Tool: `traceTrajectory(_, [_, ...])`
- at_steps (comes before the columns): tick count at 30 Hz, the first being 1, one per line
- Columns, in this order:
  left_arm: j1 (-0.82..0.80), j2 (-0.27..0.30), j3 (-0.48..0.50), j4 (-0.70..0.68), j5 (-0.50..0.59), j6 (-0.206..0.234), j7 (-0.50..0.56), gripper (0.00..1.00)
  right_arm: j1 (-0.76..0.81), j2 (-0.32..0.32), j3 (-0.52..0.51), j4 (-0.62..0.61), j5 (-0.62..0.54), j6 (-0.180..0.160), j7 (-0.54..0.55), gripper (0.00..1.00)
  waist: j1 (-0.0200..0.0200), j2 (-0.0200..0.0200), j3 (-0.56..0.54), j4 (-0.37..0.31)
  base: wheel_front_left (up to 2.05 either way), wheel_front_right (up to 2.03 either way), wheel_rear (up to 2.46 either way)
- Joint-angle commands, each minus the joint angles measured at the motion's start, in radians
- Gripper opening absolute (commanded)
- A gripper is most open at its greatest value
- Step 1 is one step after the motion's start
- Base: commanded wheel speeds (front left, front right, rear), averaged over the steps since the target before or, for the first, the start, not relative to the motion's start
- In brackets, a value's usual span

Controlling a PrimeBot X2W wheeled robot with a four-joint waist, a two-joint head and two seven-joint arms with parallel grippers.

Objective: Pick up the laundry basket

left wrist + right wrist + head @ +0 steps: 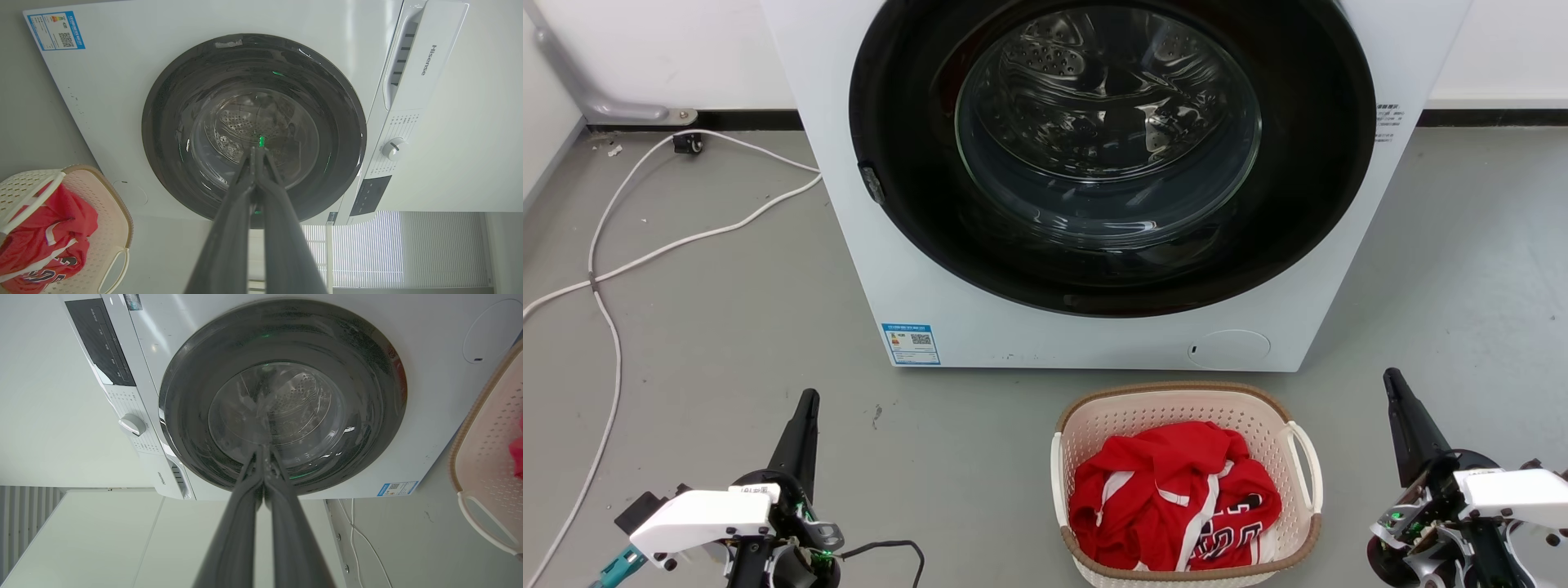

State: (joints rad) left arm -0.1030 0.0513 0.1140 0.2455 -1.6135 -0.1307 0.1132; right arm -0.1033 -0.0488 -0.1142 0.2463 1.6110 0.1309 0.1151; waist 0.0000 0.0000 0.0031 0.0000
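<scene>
The laundry basket (1262, 425) stands on the grey floor just in front of the washer, low and right of centre in the head view. It is cream-white and perforated, with a brown rim, white loop handles and red clothing (1176, 506) inside. It also shows at the left wrist view's lower left, laundry basket (104, 204), and at the right wrist view's right edge, laundry basket (488, 445). My left gripper (808, 398) is at the lower left, well left of the basket, shut and empty. My right gripper (1390, 376) is a little right of the basket, shut and empty.
The white front-loading washer (980, 327) with its dark round door (1111, 155) stands right behind the basket. A white cable (605, 327) trails over the floor at the left. A wall with a dark skirting runs behind.
</scene>
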Motion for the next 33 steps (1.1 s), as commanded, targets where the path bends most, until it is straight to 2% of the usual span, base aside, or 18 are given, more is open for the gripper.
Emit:
traceTrajectory(1, [-0.01,-0.002,0.004,0.001,0.003,-0.003,0.005,0.0,-0.011,-0.003,0.001,0.0,0.004,0.0,0.001,0.0,0.0,0.0,0.0,0.0,0.0,0.0,0.0])
traceTrajectory(16, [-0.01,-0.002,0.004,0.001,0.003,-0.003,0.005,0.0,-0.011,-0.003,0.001,0.0,0.004,0.0,0.001,0.0,0.0,0.0,0.0,0.0,0.0,0.0,0.0])
traceTrajectory(17, [0.0,0.0,0.0,0.0,0.0,0.0,0.0,1.0,0.0,0.0,0.0,0.0,0.0,0.0,0.0,1.0,0.0,0.0,0.0,0.0,0.0,0.0,0.0])
traceTrajectory(25, [0.024,-0.003,-0.016,0.003,0.027,0.0,-0.027,1.0,0.029,0.002,0.001,0.01,-0.025,0.0,-0.025,1.0,0.0,0.0,0.001,0.0,0.0,0.0,0.0])
traceTrajectory(33, [0.027,-0.002,-0.021,-0.039,0.174,0.008,-0.066,1.0,0.042,0.002,-0.001,-0.047,-0.202,0.0,-0.064,1.0,0.0,0.0,0.002,0.0,0.0,0.0,0.0])
